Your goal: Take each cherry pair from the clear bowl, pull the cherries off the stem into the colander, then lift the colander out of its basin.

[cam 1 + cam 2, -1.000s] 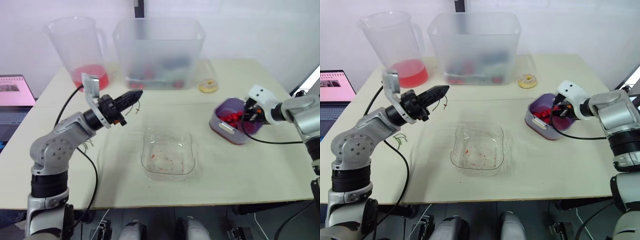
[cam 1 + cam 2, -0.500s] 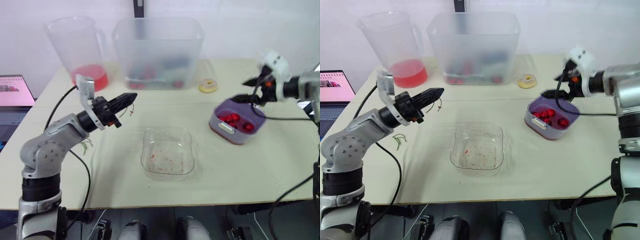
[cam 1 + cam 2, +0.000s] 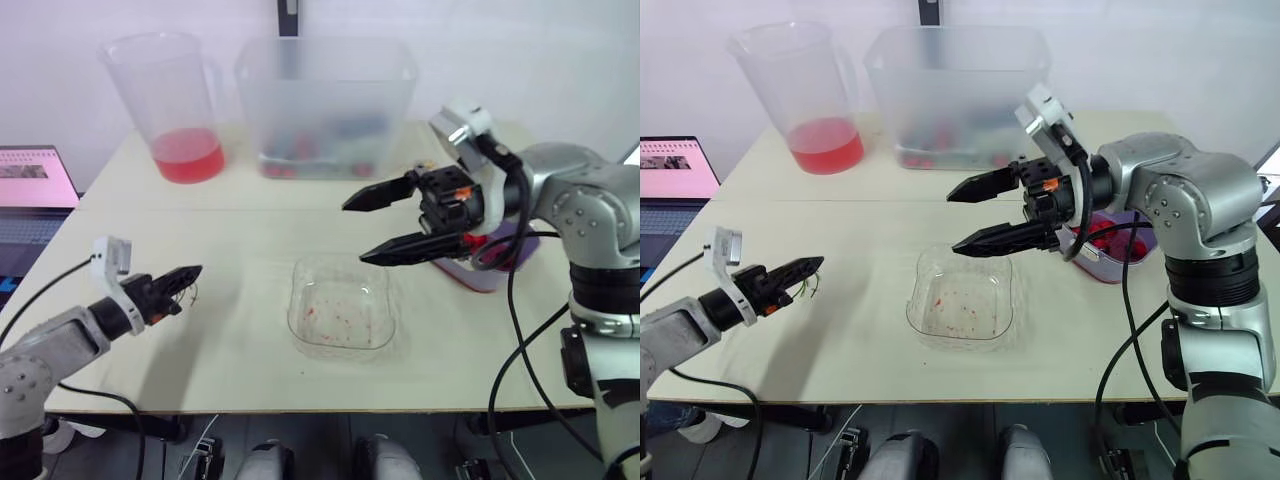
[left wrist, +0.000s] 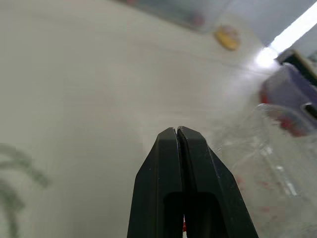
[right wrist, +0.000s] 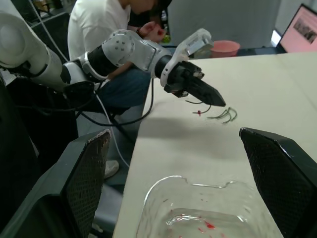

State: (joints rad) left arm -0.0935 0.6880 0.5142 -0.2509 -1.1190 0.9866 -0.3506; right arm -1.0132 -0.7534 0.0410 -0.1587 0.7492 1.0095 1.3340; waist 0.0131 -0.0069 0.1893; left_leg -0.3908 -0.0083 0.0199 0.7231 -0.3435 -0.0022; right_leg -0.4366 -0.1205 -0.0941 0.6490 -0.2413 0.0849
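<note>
Head views: the light is bright and even, and comes from above. The white wall is close to washed out. Shadows on the table are soft, and a pale one lies along the near side of the clear bowl. There are small glints on the bowl rim and the pitcher. The laptop screen glows.

Left wrist view: a hard white strip of glare bleaches the tabletop beside it. Things far from the lens are out of focus. The left gripper reads near black.

Right wrist view: the tabletop is brightly lit and the room behind it is dim. The right gripper shows as two dark masses.
</note>
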